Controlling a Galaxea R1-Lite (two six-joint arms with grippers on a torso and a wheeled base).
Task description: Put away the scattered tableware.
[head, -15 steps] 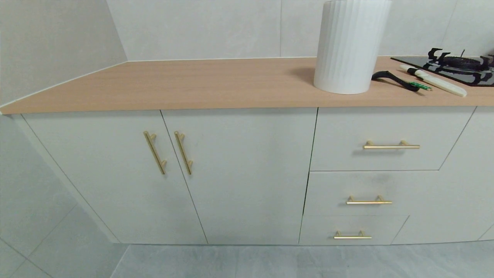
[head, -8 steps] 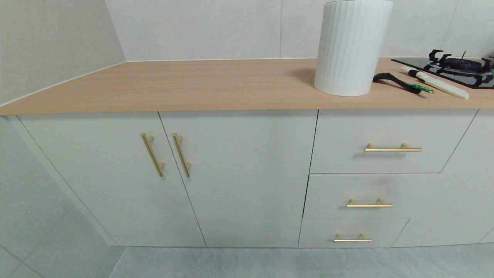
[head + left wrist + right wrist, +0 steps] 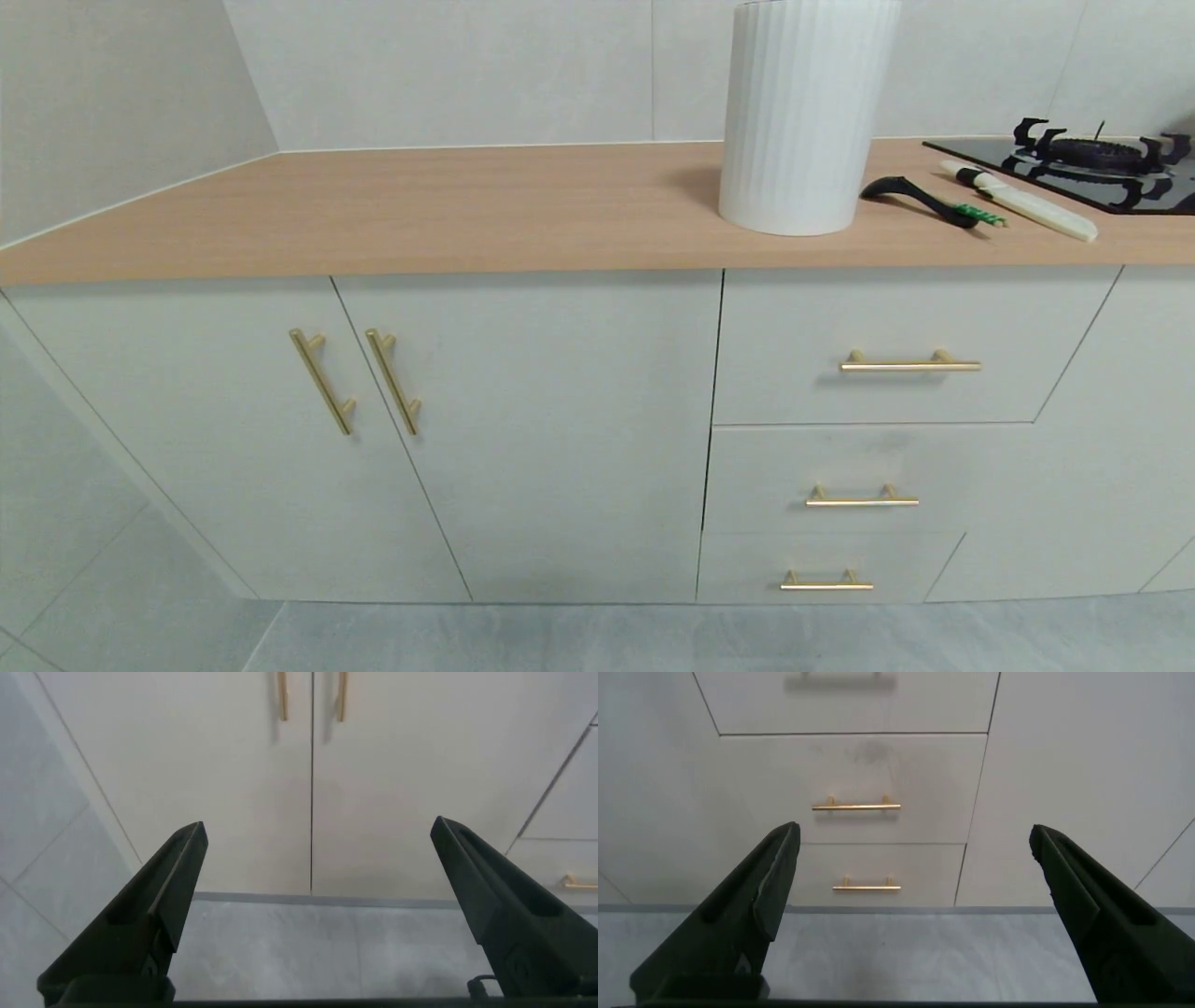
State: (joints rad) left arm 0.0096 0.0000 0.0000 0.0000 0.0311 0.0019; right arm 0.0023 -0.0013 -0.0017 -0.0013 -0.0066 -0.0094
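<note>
Landmark: white ribbed container (image 3: 801, 117), standing upright on the wooden countertop (image 3: 420, 205).

Task items: a black-handled utensil (image 3: 920, 200) with a green end lies flat on the countertop just beside the container, on its right. A pale long utensil (image 3: 1022, 201), possibly a sheathed knife though too small to confirm, lies just beyond it, farther from the container, with its far end at the edge of the black hob (image 3: 1074, 163).

Below the container sits a stack of three drawers (image 3: 910, 392) with gold handles. Double cabinet doors (image 3: 523, 420) are below and left of it.

Left gripper (image 3: 316, 829): fingers spread wide, holding nothing, facing the cabinet doors low down.

Right gripper (image 3: 913, 831): fingers spread wide, holding nothing, facing the lower drawers.
</note>
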